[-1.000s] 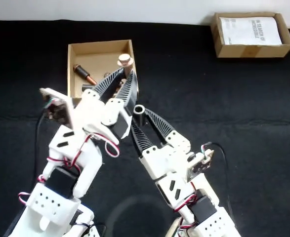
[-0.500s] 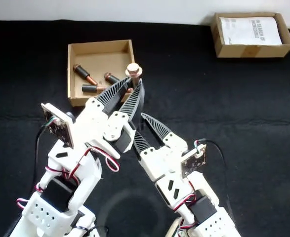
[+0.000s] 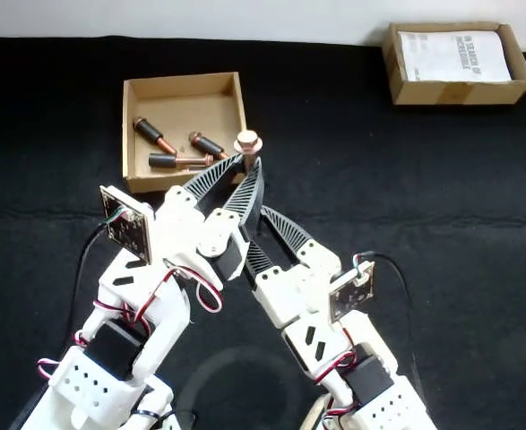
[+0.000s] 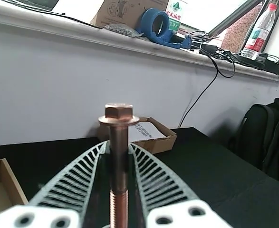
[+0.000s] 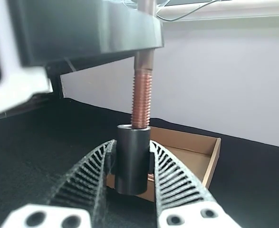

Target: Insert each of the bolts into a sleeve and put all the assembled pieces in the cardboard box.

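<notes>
My left gripper (image 3: 245, 168) is shut on a copper bolt (image 3: 248, 141) and holds it upright, head up, just right of the cardboard box (image 3: 182, 82). In the left wrist view the bolt (image 4: 119, 142) stands between the ribbed fingers of the left gripper (image 4: 119, 147). My right gripper (image 5: 132, 149) is shut on a black sleeve (image 5: 131, 161), directly below. The bolt's threaded end (image 5: 141, 102) dips into the sleeve's top opening. In the high view the right gripper (image 3: 261, 224) sits under the left one, which hides the sleeve. Three assembled pieces (image 3: 175, 161) lie in the box.
A second cardboard box (image 3: 455, 88) holding a printed sheet stands at the far right of the black table. The task's box (image 5: 189, 147) lies just beyond the sleeve in the right wrist view. Both arms crowd the table's middle front.
The left gripper has carried the bolt from over the box to the right and nearer, onto the right gripper's sleeve. The sleeve, earlier visible from above, is now covered.
</notes>
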Tool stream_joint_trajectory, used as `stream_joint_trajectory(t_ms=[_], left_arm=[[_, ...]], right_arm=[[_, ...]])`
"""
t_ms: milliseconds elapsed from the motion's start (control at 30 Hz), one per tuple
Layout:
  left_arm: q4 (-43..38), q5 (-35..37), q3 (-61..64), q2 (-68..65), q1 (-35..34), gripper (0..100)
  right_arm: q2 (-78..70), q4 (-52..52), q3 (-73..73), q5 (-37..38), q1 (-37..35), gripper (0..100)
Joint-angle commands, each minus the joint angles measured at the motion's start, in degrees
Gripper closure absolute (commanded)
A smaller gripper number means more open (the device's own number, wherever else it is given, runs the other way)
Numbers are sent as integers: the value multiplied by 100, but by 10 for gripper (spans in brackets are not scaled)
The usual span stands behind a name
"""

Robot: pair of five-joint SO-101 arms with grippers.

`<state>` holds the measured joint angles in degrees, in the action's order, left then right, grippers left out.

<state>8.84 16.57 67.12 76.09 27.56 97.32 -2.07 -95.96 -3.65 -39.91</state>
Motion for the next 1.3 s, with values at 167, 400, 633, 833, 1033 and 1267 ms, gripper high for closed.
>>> stream_joint_trajectory(t_ms=[167, 400, 633, 833, 1033, 1267], left_arm=[[18, -352, 75, 75, 57, 992], [26, -325, 198, 84, 101, 992], [396, -316, 523, 84, 75, 992], [844, -352, 514, 84, 92, 986], [2013, -316, 224, 84, 110, 745], [3481, -352, -716, 84, 110, 713]], right_arm=[[136, 13, -769, -26, 84, 991], [136, 22, -760, 0, 171, 991], [136, 22, -743, 0, 180, 991], [136, 13, -743, 0, 242, 991], [136, 13, -734, 9, 268, 991], [127, 13, -725, 9, 462, 991]])
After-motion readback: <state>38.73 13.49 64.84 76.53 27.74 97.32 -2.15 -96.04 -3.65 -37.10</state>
